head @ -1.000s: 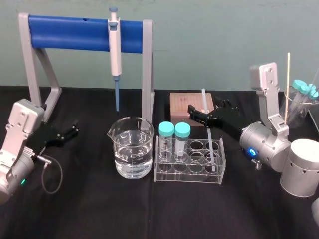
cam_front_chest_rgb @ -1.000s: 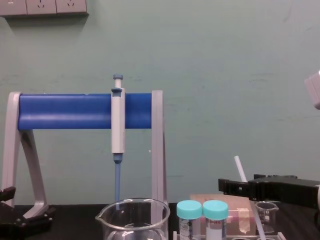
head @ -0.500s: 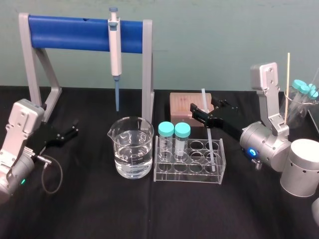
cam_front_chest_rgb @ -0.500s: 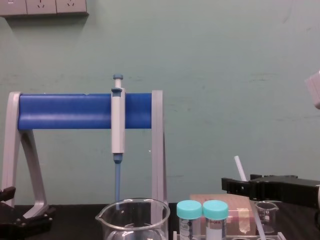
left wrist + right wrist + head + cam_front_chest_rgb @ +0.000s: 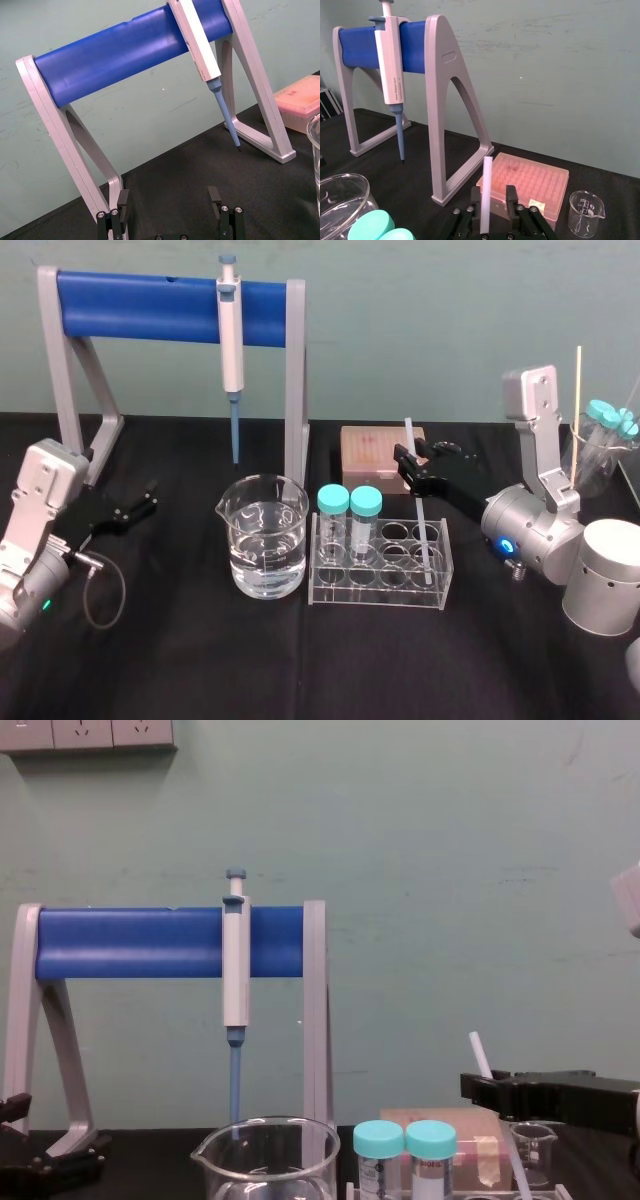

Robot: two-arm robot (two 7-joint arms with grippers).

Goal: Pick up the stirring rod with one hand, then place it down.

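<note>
Your right gripper point(image 5: 493, 193) is closing its fingers around the stirring rod. The stirring rod point(image 5: 486, 175) stands tilted between them, its foot in the tube rack point(image 5: 378, 593) below the gripper. Left gripper point(image 5: 169, 196) is parked well apart, fingers spread.

Beaker point(image 5: 262, 536) left of tube rack point(image 5: 375, 592); stirring rod point(image 5: 424, 525) in rack; tip box point(image 5: 370, 452) behind.

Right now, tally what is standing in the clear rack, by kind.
Capped tubes: 2
Rod: 1
Total in the rack: 3
</note>
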